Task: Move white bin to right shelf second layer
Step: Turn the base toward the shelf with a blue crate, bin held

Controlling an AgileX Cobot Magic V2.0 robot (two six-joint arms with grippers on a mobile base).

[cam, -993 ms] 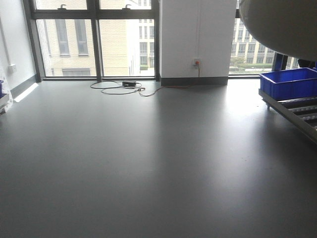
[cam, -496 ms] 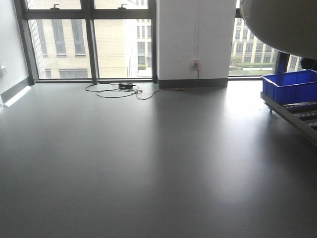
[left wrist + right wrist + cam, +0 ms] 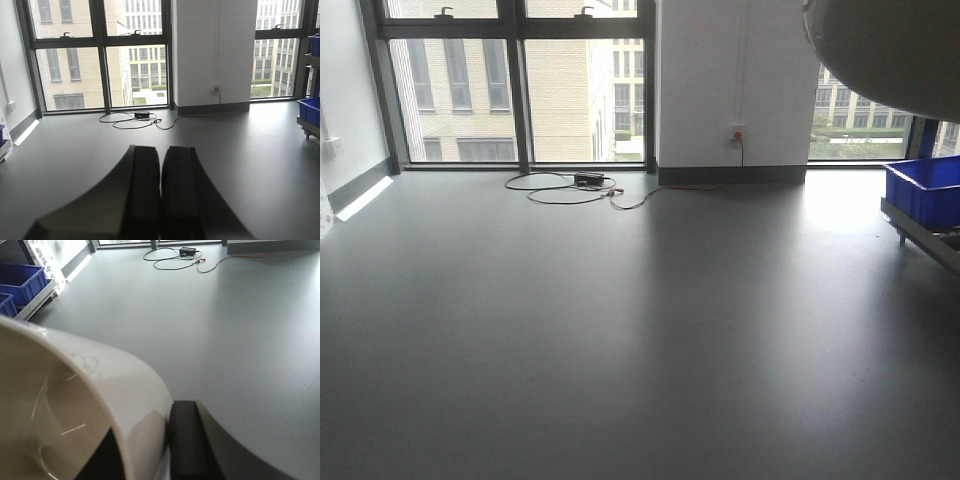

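Our right gripper was clenched on the white bin, its jaws pinching the bin's wall near the rim: one dark finger lay against the outside, and the other showed only as a dark shape inside. In the front view the bin hung in the upper right corner, above the grey floor and up and to the left of a blue crate that sat on a steel rack at the right edge. Our left gripper was clenched on nothing, its two fingers pressed together. We counted one white bin, one looped cable near the windows, two blue crates side by side in the right wrist view, and two at the right edge of the left wrist view, one above the other
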